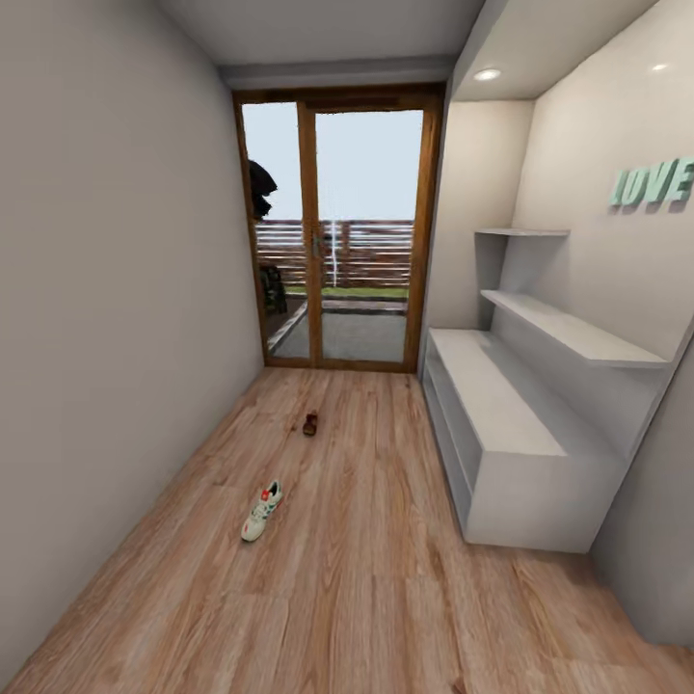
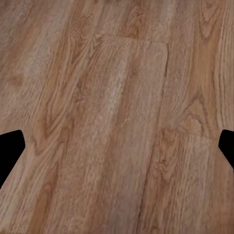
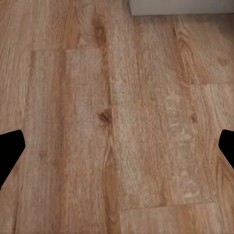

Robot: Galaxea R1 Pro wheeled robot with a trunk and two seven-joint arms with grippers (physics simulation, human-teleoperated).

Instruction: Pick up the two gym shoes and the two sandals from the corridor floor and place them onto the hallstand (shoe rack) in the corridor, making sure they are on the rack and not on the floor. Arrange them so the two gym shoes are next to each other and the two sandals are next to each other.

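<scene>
One white gym shoe [image 1: 261, 511] with green stripes and a red heel patch lies on its own on the corridor floor [image 1: 366, 578], left of centre. Farther down the corridor, near the glass door, a small brown sandal [image 1: 309, 423] rests on the planks. The pale grey hallstand [image 1: 501, 405] runs along the right wall, with a bench top, open shelf rows and floating shelves [image 1: 569, 333]. In the wrist views, my left gripper [image 2: 117, 146] and right gripper [image 3: 117, 146] both hang open over bare planks, with dark fingertips [image 2: 10, 148] [image 3: 10, 148] far apart at the frame edges.
A wood-framed glass door [image 1: 337, 231] closes the far end of the corridor. A plain wall [image 1: 116, 337] bounds the left side. Teal letters [image 1: 653, 183] hang above the hallstand. A pale grey edge [image 3: 180, 6] borders the floor in the right wrist view.
</scene>
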